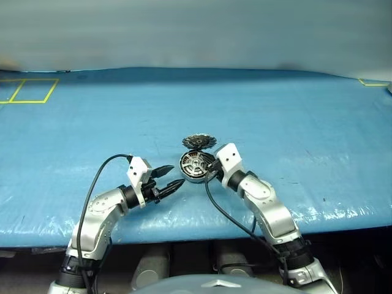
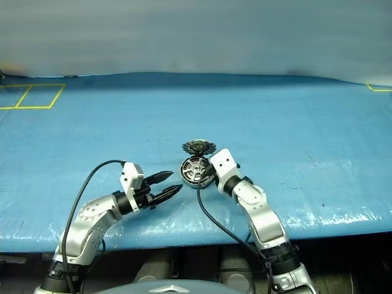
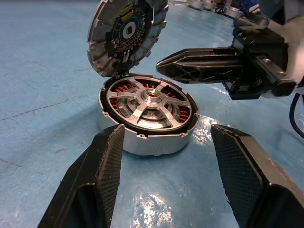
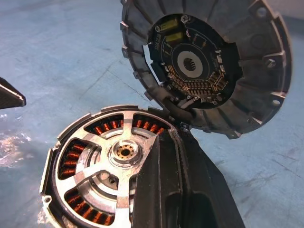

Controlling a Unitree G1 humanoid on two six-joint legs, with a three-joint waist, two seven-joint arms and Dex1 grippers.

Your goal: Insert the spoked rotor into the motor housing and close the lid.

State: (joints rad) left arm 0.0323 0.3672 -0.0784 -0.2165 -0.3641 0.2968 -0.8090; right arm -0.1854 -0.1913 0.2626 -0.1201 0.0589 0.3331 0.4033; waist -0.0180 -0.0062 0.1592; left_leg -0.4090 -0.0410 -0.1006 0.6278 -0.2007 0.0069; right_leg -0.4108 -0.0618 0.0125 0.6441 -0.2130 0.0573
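Hovering my left gripper just short of the motor housing, I am keeping its fingers spread wide and empty; the spoked rotor is sitting inside the housing on the blue table; the lid is standing tilted open behind it; my right gripper is reaching over the rotor, fingers pressed together, holding nothing.
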